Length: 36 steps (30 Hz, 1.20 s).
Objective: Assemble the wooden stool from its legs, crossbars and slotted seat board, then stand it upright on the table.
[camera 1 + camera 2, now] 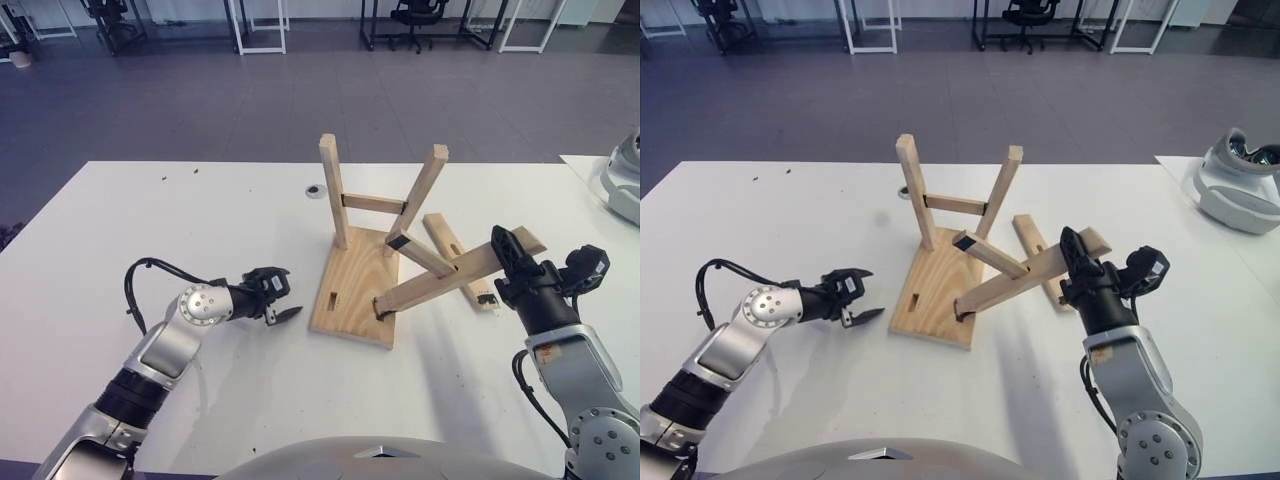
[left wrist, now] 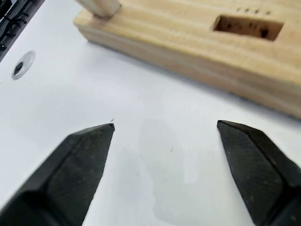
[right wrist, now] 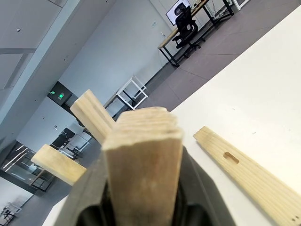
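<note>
Legs (image 1: 334,190), four, pale wood: two stand in the flat slotted seat board (image 1: 355,295), the right gripper (image 1: 508,252) clamps one, one lies on the white table (image 1: 200,220). Two crossbars (image 1: 373,203). Left gripper (image 1: 288,295) gapes; its wrist view shows an empty slot (image 2: 248,27).

Table (image 1: 200,210) plain white, a few dark specks, one small round googly eye, white with a black pupil. Seat board (image 1: 350,290) light honey wood with streaky grain and darker slots. Upright legs (image 1: 333,190), slanted leg (image 1: 440,280) and loose slat (image 1: 440,232) paler wood. Crossbar (image 1: 420,255) pale with a black end. Left tool (image 1: 285,295) and right tool (image 1: 515,258) matte black. Headset (image 1: 1235,180) white and grey. Floor (image 1: 200,90) dull grey.
</note>
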{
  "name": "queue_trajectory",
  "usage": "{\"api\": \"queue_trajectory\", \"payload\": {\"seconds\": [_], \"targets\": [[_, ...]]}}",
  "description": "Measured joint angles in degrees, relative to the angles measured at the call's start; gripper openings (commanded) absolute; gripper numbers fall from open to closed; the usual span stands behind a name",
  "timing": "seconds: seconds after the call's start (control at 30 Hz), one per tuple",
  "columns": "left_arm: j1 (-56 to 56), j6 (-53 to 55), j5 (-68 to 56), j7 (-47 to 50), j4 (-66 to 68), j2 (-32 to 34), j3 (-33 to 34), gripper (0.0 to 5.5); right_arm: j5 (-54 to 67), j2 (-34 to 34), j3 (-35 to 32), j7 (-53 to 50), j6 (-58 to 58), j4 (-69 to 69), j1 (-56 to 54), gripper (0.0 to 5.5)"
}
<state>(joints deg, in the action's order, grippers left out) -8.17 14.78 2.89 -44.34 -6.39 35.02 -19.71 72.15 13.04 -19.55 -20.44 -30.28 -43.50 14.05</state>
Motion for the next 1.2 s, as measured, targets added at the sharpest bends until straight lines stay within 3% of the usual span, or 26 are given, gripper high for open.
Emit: {"api": "queue_trajectory", "payload": {"seconds": [0.3,0.5,0.63,0.83,1.1,1.2], "targets": [[-0.17,4.0,-0.15,-0.44,-2.01,-2.52,-0.19,4.04,3.78,5.89,1.99,-8.09,-1.02,-0.6,-2.51,1.04],[-0.2,10.08,-12.88,-3.61,-11.87,-9.75,1.05,4.04,-9.16,10.24,6.08,-8.38,-1.12,-2.41,-7.36,1.05],[-0.92,14.06,-19.06,-3.49,-15.36,-12.05,3.48,4.04,-17.94,12.72,9.28,-5.04,-1.28,-2.5,-9.08,1.05],[-1.06,16.22,-21.35,-1.74,-16.45,-9.81,8.96,4.04,-29.86,13.37,14.86,2.91,0.84,-1.73,-5.34,1.05],[-1.36,15.98,-21.27,-0.09,-15.27,-8.75,10.95,4.04,-31.06,11.96,12.46,7.91,0.88,-0.03,-5.89,1.05],[-1.36,15.27,-20.71,0.94,-13.99,-8.78,11.21,4.04,-29.32,11.54,10.23,10.25,0.37,0.58,-8.41,1.78]]}}
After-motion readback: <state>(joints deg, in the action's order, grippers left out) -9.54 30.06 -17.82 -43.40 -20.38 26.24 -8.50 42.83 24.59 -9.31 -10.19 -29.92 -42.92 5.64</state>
